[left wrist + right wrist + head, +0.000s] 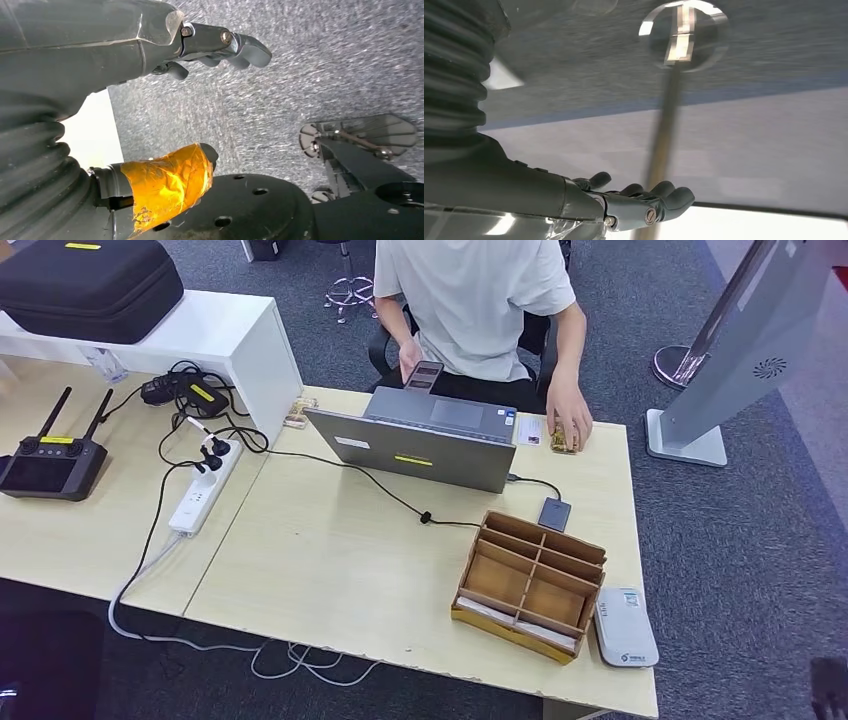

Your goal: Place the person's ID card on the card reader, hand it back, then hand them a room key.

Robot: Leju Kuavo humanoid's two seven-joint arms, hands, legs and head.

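Left hand (220,47) empty, fingers loosely spread, hanging over carpet; right hand (639,200) likewise. Card reader (625,626) beside wooden organizer (530,580); ID card (529,430) by person's hand (566,420), behind laptop (420,445).

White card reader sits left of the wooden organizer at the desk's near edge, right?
No. In the head view the white card reader lies to the right of the wooden organizer, touching or nearly touching its side, at the desk's near edge.

card reader (626,627) lies right of wooden organizer (530,583), behind it laptop (415,447).
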